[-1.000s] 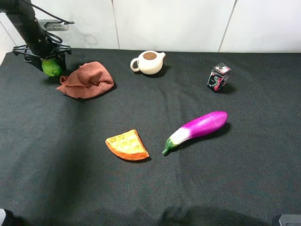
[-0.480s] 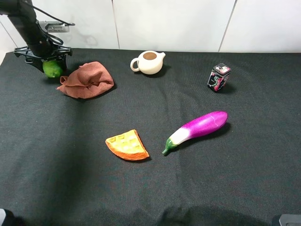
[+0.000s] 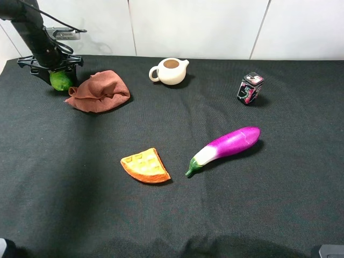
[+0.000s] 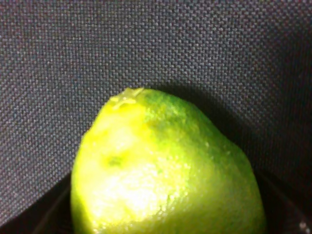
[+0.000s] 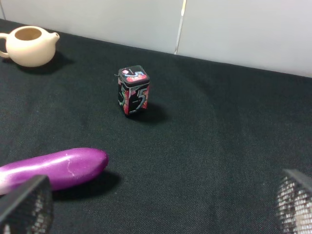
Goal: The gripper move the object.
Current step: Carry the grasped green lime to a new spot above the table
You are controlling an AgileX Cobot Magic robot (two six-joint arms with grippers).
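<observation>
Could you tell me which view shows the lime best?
The left wrist view: the lime fills the frame. The exterior high view shows it small, partly hidden by the left gripper. The right wrist view misses it.

The high exterior camera looks down from the front of the black counter (image 3: 172, 215) toward the white wall (image 3: 193, 27) behind, far enough off to take in the whole surface. The left wrist camera sits so close to the green fruit (image 4: 165, 170) that it fills much of the picture, with only counter weave behind; from above the same fruit shows small at the far left corner. The right wrist camera rides low over the counter's right side facing the back wall, sharing the teapot (image 5: 29, 46), the patterned tin (image 5: 132, 90) and the eggplant (image 5: 53, 168) with the high view.
</observation>
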